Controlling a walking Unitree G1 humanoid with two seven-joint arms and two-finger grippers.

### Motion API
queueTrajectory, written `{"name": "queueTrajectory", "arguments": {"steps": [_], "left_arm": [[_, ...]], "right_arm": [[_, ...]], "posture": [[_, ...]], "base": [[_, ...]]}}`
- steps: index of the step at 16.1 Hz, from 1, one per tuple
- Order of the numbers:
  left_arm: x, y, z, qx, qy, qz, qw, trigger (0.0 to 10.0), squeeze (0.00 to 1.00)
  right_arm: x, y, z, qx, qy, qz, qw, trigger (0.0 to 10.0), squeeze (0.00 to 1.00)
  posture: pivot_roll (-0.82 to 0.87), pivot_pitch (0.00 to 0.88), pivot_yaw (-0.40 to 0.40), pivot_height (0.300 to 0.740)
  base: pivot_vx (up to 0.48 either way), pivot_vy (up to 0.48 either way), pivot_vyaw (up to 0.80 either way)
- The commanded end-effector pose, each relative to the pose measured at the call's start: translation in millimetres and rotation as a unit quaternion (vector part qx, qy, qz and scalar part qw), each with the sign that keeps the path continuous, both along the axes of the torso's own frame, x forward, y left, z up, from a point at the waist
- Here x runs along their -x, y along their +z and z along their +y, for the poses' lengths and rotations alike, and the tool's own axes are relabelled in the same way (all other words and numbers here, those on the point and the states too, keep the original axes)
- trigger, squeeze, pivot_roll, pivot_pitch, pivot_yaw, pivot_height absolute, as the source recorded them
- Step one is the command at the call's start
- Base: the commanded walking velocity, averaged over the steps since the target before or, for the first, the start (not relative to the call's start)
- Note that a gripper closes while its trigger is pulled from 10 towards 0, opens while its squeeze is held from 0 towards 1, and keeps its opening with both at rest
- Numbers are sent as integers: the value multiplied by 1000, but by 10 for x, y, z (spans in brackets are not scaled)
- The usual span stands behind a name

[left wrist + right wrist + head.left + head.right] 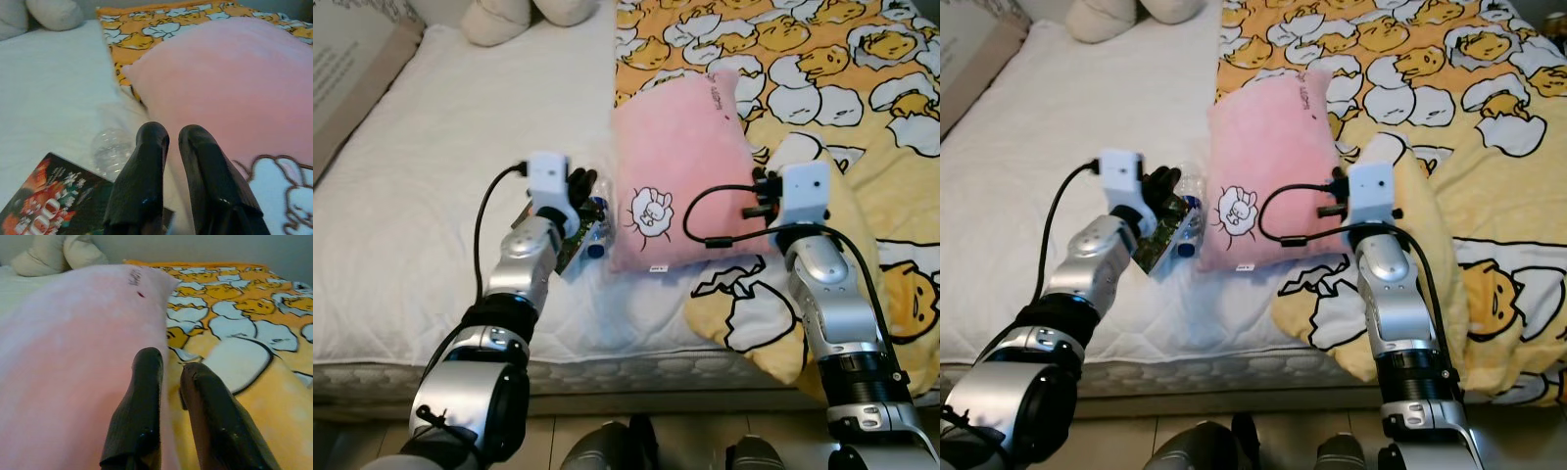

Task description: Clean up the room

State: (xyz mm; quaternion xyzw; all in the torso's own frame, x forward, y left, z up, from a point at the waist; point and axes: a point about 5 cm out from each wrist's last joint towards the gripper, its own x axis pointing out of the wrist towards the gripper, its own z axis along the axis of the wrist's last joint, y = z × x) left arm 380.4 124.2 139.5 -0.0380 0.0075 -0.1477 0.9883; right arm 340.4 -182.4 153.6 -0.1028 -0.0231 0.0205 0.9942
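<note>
Though apart, both arms (524, 264) outstretched

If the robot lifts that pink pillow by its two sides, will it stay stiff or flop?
Probably flop: the pink pillow looks plush and puffy, so its middle would likely sag. It seems light. Its fuzzy cover should resist slipping.

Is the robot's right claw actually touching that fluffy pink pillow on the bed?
Not touching. In the right wrist view, the right gripper has its nearly closed black fingers held in the air over the edge of the fluffy pink pillow.
</note>
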Motion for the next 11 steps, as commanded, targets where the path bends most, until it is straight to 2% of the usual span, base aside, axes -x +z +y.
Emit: {"name": "queueTrajectory", "arguments": {"steps": [1,3,4,7,9,11], "left_arm": [[54,-159,62,8,26,25,999,10000,1000],[91,-231,108,32,57,31,997,10000,1000],[228,-279,192,24,70,7,997,10000,1000],[612,-133,442,5,103,-55,993,10000,1000],[846,-24,562,-10,126,-70,990,10000,1000],[1018,-136,514,-25,118,-49,992,10000,1000]], "right_arm": [[12,-67,-8,-2,-1,7,1000,10000,1000],[30,-57,-31,-6,-1,-2,1000,10000,1000],[128,-61,-50,-31,-4,-10,999,10000,1000],[403,14,-2,-5,19,-49,999,10000,1000],[566,91,16,5,25,-73,997,10000,1000],[700,-2,-7,12,17,-67,998,10000,1000]], "posture": [[-255,56,234,740],[-255,45,226,740],[-252,17,206,740],[-221,0,179,740],[-200,0,166,740],[-193,0,168,740]], "base": [[0,0,0],[0,0,0],[0,0,0],[0,0,0],[0,0,0],[0,0,0]]}}
